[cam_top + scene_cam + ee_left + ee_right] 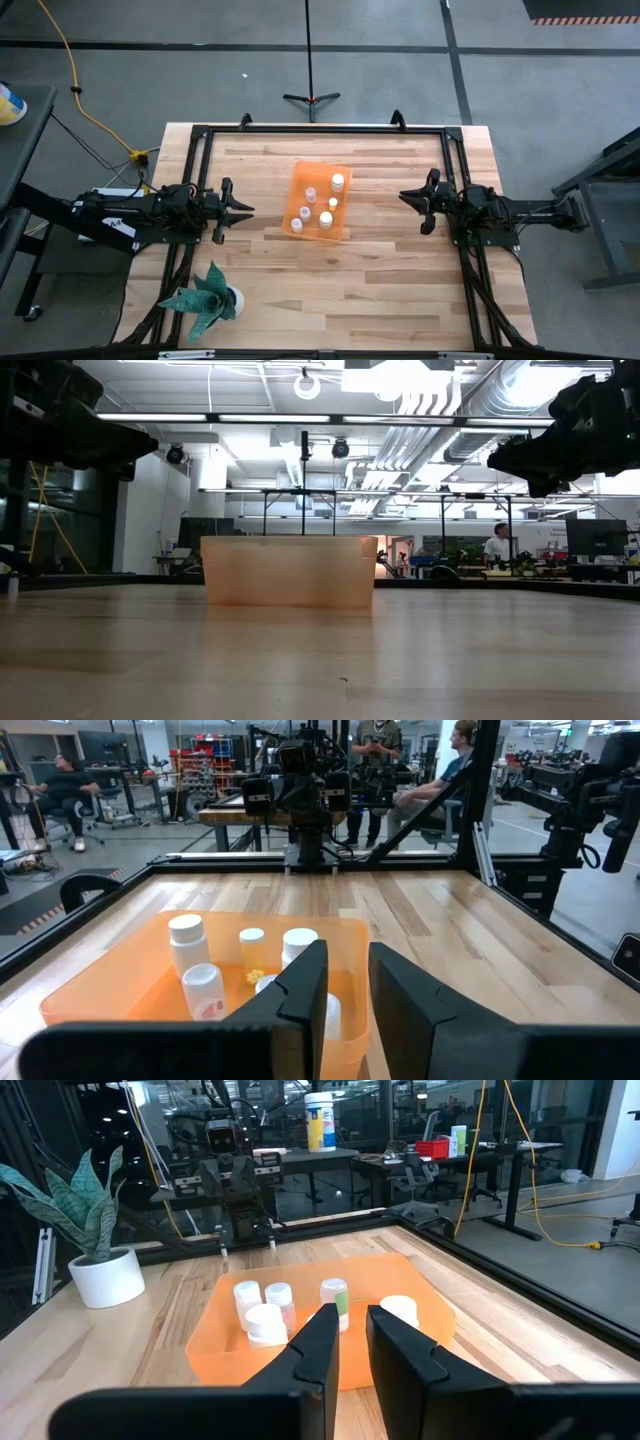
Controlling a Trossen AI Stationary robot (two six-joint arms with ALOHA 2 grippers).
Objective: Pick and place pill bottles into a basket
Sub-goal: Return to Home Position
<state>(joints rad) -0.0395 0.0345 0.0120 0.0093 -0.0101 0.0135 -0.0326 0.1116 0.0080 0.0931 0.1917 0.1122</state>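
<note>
Pill bottles (pixel 326 217) in basket (pixel 315 173), seemingly six

A green spiky plant (pixel 205 296) in a white pot sits at the tabletop's (pixel 400 290) near left corner. A yellow cable (pixel 70 62) crosses the floor.

Translucent orange bin (pixel 305 172), shallow, rectangular, slightly skewed, at centre of table (pixel 400 270). Six small white-capped bottles (pixel 326 218) inside, upright, loosely spread apart.
</note>
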